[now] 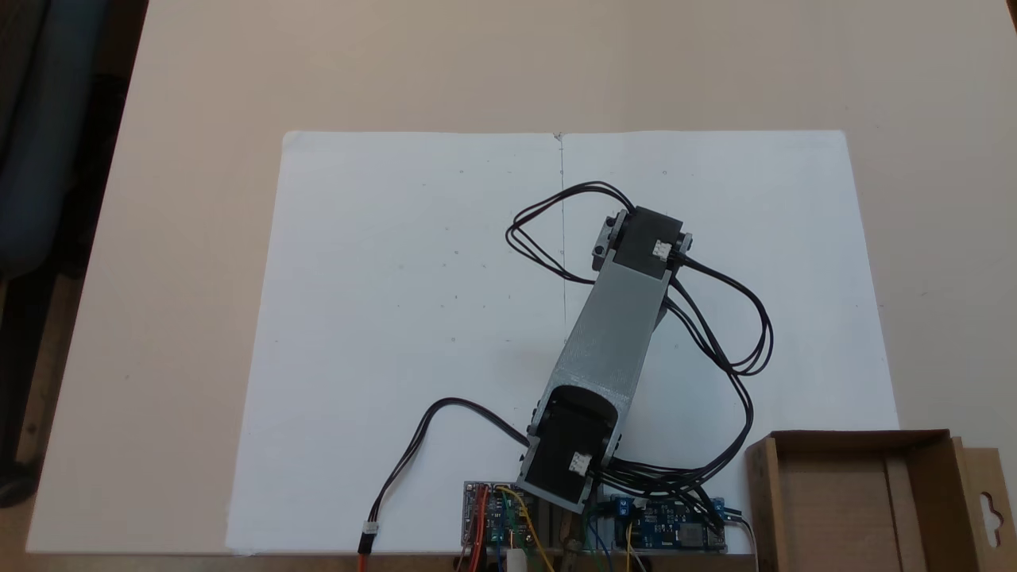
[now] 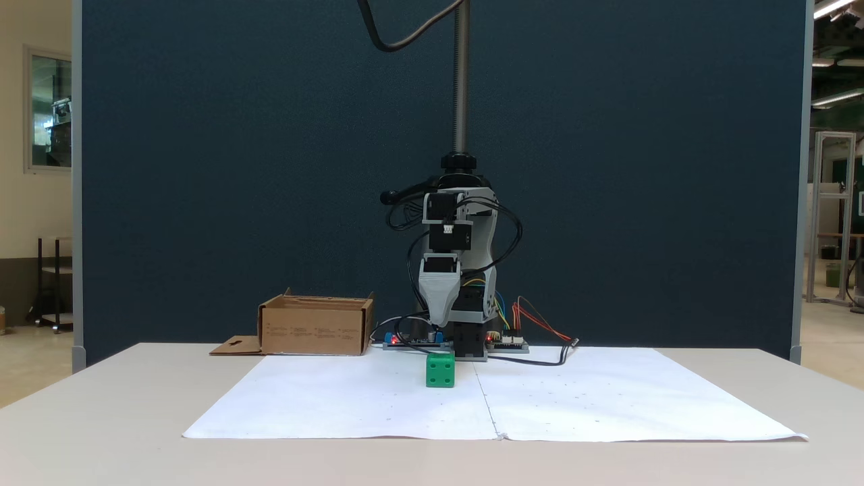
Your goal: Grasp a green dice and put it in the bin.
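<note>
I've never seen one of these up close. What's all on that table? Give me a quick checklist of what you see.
Surface: beige table with white paper sheets laid over it.
Job's things: green dice on the paper, below the hand; cardboard bin at the paper's edge, no contents visible.
Clutter: nothing seen.
Hand: hand points down above the dice, not touching it; open or shut cannot be told.
Cables: black cables loop off the arm; coloured wires at the circuit boards.
Surroundings: dark blue partition behind the table.
</note>
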Available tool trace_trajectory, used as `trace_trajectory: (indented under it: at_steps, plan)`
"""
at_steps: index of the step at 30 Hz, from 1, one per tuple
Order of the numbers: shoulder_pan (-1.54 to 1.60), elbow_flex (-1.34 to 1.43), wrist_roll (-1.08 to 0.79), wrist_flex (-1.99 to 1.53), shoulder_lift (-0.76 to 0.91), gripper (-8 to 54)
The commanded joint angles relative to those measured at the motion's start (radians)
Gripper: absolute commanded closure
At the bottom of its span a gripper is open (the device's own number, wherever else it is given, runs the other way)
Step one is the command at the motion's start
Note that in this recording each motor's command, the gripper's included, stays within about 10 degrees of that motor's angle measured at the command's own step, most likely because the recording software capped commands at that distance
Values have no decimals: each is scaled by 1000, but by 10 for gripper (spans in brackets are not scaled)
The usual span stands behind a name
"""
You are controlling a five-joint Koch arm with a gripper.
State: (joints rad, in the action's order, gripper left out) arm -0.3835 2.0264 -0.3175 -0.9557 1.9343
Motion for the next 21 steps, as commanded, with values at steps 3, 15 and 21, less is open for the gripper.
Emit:
trace_trajectory:
  at_steps: [3, 15, 21]
  plan:
    - [-17, -64, -135, 49, -3, -35]
    - [-21, -63, -175, 49, -5, -36]
    - [-23, -63, -170, 49, -8, -36]
